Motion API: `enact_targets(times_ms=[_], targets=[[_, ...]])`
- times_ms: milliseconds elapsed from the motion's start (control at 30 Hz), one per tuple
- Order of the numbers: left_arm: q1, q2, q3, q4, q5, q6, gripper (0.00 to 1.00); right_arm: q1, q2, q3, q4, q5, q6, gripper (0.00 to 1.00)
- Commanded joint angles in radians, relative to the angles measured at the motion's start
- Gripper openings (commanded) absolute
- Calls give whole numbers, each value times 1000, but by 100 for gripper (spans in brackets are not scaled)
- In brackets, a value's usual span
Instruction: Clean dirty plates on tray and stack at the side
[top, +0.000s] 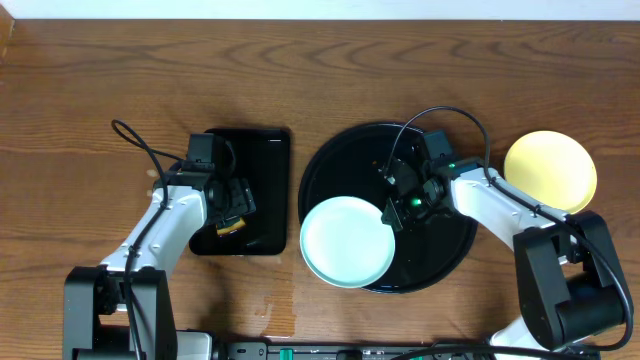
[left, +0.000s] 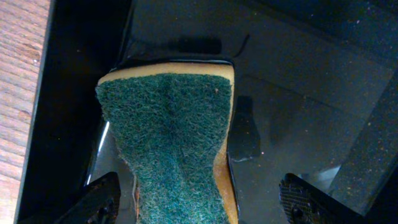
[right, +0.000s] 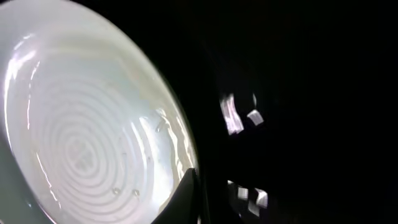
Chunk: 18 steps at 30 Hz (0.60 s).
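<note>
right gripper (top: 396, 208) jaws together at mint plate (top: 345, 243) rim, hold unclear | plate overhangs tray (top: 448, 252) edge | left gripper (top: 232, 208) spread over sponge (left: 168, 143) | risk: thin pinch slips, plate drops

Right wrist: we get the mint plate (right: 81, 137) cut off left, top and bottom. The tray (right: 311, 74) is too dark for detail. Left wrist: sponge (left: 168, 149) and left fingers (left: 99, 202) cropped at the bottom. Overhead: right gripper (top: 398, 207) jaws hidden, grip on the plate rim unclear.
</note>
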Motion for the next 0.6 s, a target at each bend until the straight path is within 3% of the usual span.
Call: enact_targets(times_ms=[0,100,367,567], targets=[[2,2,-5,-2,-1,11,83,-13,-24,18,21,-19,19,1],[2,2,-5,-2,-1,11,82,-13,-87,20,40,19,22,1],[2,2,-5,-2,-1,11,83,-13,-319,21,14,344,29,1],[2,2,-5,-2,-1,11,83,-9,-358,21,-37,299,26,1]])
